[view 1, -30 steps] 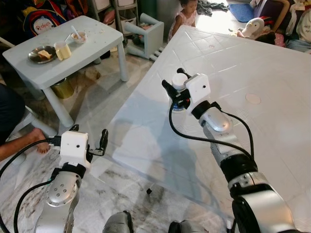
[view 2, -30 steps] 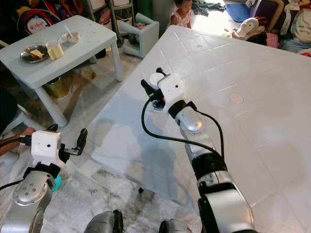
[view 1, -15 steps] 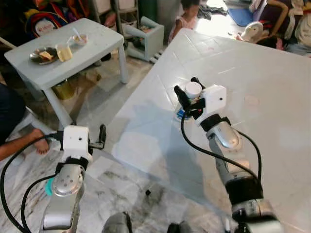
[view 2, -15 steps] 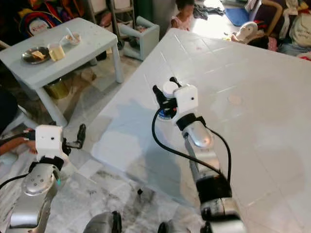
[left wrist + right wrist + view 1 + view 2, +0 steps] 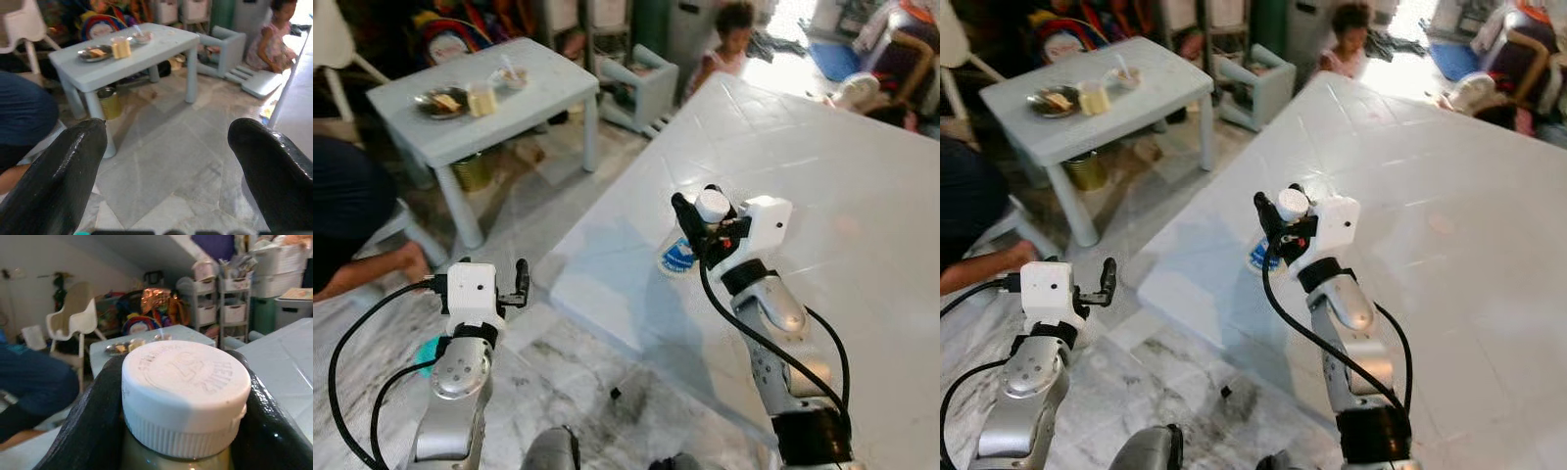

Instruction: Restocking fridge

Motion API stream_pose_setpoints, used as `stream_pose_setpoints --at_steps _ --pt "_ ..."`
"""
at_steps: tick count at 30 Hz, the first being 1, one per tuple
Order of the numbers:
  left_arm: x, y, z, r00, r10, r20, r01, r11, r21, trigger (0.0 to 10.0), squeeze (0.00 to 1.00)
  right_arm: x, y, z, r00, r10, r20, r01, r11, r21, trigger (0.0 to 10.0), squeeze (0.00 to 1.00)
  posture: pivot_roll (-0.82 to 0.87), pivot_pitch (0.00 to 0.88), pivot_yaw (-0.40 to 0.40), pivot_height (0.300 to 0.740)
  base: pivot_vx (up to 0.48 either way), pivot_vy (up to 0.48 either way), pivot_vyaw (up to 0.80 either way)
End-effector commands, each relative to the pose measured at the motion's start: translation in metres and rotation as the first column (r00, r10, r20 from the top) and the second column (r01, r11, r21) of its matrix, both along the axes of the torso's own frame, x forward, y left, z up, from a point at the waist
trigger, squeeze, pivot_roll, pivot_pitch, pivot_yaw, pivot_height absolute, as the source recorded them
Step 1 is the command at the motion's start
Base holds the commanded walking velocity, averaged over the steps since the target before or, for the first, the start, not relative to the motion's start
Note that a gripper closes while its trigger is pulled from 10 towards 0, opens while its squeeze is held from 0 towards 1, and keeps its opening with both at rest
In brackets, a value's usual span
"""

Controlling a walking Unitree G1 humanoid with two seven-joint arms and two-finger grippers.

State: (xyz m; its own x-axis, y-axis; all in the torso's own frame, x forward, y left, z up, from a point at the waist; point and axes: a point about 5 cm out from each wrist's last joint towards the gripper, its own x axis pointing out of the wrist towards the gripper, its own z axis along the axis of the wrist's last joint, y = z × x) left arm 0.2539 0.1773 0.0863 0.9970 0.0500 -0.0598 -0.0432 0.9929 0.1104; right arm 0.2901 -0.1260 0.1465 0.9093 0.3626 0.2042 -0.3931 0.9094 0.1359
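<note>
Right pincer (image 5: 703, 217) clamped on bottle (image 5: 690, 240), white cap (image 5: 185, 382) up, long axis tilted, left pincer (image 5: 166, 161) apart

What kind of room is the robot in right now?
Probably a lived-in family living or play room: a small pale-blue plastic children's table holding a metal plate of food, a white high chair, white plastic storage drawers, and a marble-tiled floor.

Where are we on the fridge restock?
Done: the right gripper is shut on the white-capped bottle, held above the white table.
In hand: carrying it.
Left: no fridge in sight, so stocking remains.
The left gripper is open over the floor.
</note>
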Motion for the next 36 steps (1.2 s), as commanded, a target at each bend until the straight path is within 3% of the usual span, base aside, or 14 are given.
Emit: stream_pose_setpoints --at_steps 1,16,18,26,36 --pt "0.001 0.004 -0.001 1.0 0.015 0.0 -0.015 1.0 0.015 10.0 0.0 -0.002 -0.001 0.007 1.0 -0.001 0.022 0.001 1.0 0.009 10.0 0.0 0.05 0.001 -0.052 0.74 -0.247 0.0 0.8" --pt "-0.003 0.006 -0.005 1.0 0.022 0.006 -0.022 0.999 0.03 10.0 0.0 -0.011 -0.002 0.003 0.999 0.024 0.03 -0.022 0.997 -0.071 10.0 0.0 0.05 0.0 -0.059 0.74 -0.082 0.0 0.8" --pt "-0.005 0.009 -0.003 0.999 0.029 0.022 -0.029 0.999 0.029 10.0 0.0 -0.019 -0.01 -0.005 0.999 0.031 0.022 -0.028 0.991 -0.13 10.0 0.0 0.06 0.0 -0.059 0.74 0.0 0.0 0.8" --pt "-0.013 0.017 -0.007 0.998 0.058 0.007 -0.058 0.998 0.028 10.0 0.0 -0.027 -0.025 -0.016 1.0 -0.002 -0.013 0.0 0.986 -0.164 10.0 0.0 0.06 0.0 -0.05 0.74 0.0 0.0 0.8" --pt "-0.012 0.019 -0.008 0.998 0.058 0.002 -0.058 0.997 0.041 10.0 0.0 -0.024 -0.016 -0.014 1.0 0.007 0.016 -0.004 0.986 -0.165 10.0 0.0 0.07 0.0 -0.029 0.74 0.0 0.151 0.8"
